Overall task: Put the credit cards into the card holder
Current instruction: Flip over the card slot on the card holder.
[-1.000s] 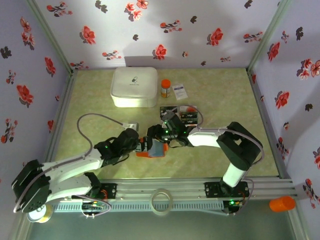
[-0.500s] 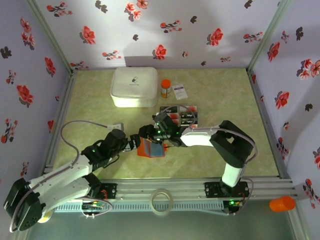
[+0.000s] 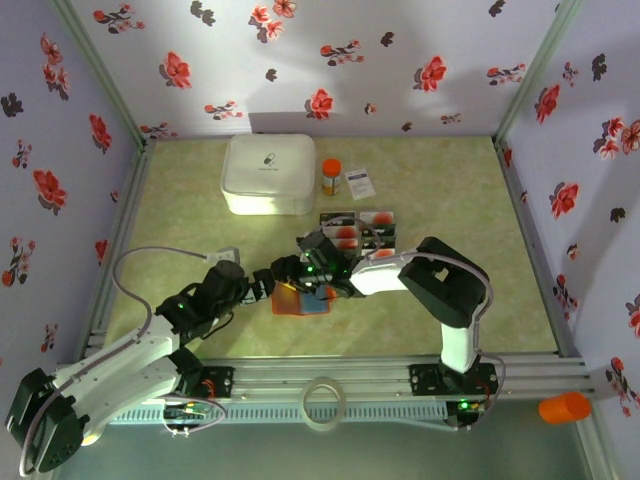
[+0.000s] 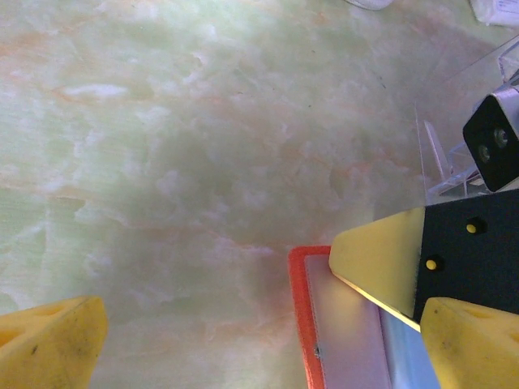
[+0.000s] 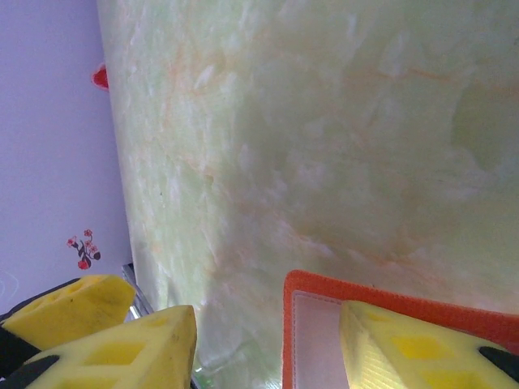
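left hand (image 3: 264, 286) pulled back, right hand (image 5: 268, 322) astride card holder (image 5: 405, 298) edge

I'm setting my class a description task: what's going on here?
A robot's two tools meet at a small orange-red folding card holder lying open on the pale green table. The right tool, jaws apart, has one finger over the holder's pale inside; the left tool hangs wide open at its edge. The small thin credit cards sit behind it; neither tool seems to hold one.

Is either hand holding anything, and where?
Left hand open, holding nothing. Right hand straddles the card holder's orange edge, one finger on its inner panel; grip cannot be told.
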{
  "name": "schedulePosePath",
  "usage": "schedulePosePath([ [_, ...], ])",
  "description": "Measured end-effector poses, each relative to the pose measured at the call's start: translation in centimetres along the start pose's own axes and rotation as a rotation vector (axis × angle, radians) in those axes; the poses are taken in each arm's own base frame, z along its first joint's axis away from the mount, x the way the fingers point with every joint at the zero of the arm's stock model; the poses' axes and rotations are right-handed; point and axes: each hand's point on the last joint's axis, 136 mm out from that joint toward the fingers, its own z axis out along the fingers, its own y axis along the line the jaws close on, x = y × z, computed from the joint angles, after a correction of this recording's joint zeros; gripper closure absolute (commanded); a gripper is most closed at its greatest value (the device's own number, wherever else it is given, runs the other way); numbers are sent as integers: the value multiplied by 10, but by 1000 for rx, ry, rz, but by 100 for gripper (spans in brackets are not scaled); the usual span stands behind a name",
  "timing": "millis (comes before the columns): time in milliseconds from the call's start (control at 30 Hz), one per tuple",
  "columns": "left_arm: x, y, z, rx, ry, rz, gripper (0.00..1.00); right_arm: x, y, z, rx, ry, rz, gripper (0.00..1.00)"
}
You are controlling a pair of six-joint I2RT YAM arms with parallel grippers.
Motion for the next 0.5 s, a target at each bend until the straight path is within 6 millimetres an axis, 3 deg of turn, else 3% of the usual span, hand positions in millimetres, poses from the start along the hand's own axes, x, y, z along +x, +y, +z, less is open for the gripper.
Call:
schedulePosePath([
  [233,7,0,1,14,28,2,1,3,-7,-1,10,5,12,57],
  [500,18,2,1,22,66,10,5,-1,-2,-1,-8,-10,40,86],
])
